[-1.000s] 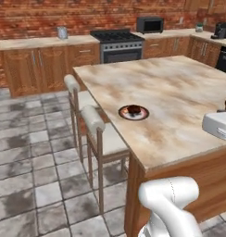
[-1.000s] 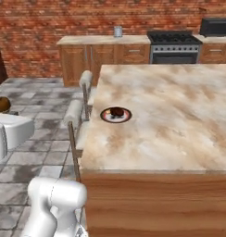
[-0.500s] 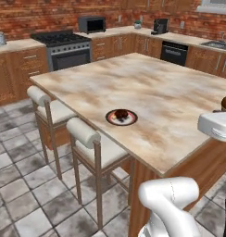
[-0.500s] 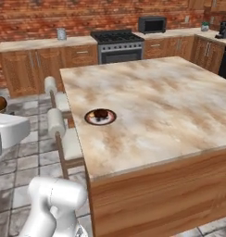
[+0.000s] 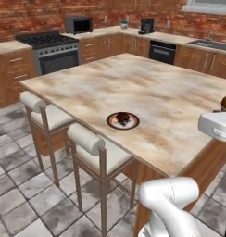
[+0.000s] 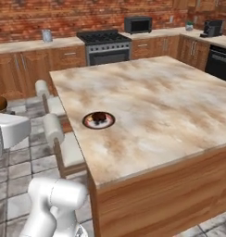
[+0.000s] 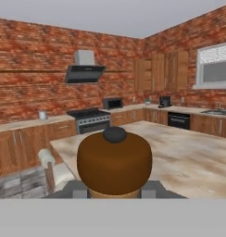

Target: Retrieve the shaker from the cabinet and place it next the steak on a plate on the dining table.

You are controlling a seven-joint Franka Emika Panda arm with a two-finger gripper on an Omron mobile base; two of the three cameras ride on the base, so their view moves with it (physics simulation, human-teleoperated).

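Hand view: the shaker [image 7: 114,159] sits pinched between my jaws, its dark knob on top. Ahead of them the dining table [image 5: 147,88] lies broad and bare; plate [image 5: 122,121] and steak [image 5: 122,117] sit near its stool-side edge.

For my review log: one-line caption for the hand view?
Hand holds the shaker, facing the dining table and stove.
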